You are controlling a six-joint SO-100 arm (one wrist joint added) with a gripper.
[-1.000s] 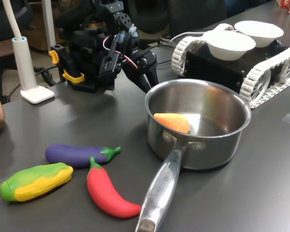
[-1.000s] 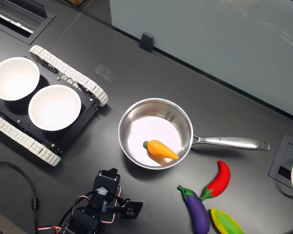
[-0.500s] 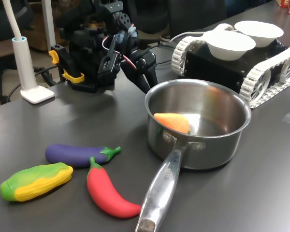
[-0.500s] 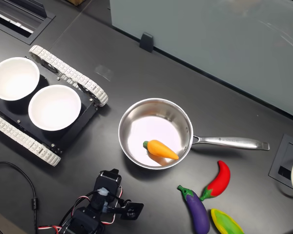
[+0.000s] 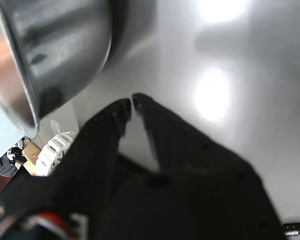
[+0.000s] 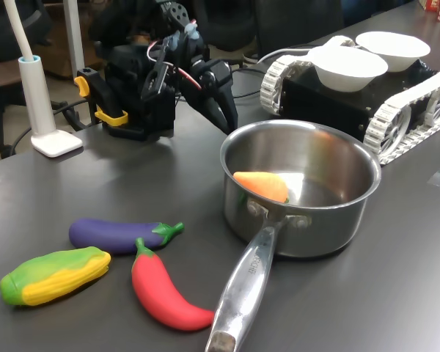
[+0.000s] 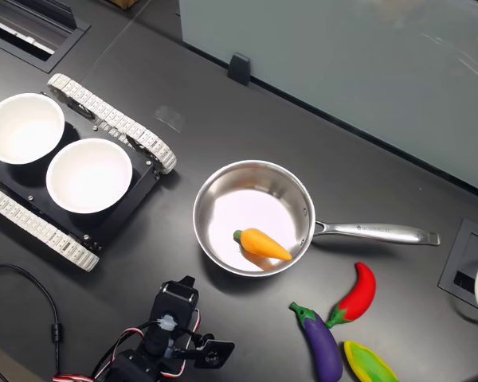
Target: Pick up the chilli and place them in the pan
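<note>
Step in hand, as judged: the approach, not yet a grasp. The hand (image 5: 131, 102) is empty, its two dark fingertips pressed nearly together with only a sliver of bench showing between them in the wrist view. In the first exterior view the hand (image 6: 226, 117) hangs low just behind the far-left rim of the pan (image 6: 352, 213), well apart from the target.

The chilli (image 6: 161, 287) lies flat on the bench (image 6: 411, 293) at the near side of the first exterior view, green stem pointing away, just beside the pan's long handle and touching or almost touching the eggplant (image 6: 117, 235); the yellow-green corn toy (image 6: 55, 275) lies to its left. In the second exterior view the chilli (image 7: 357, 293) sits below the handle, right of the pan (image 7: 299, 199).

The pan already holds an orange carrot toy (image 6: 262, 185).

The next move calls for swinging the arm round the pan rather than across it, spreading the hand, then descending across the chilli's narrow width. Risk: clipping the handle or nudging the eggplant.
</note>
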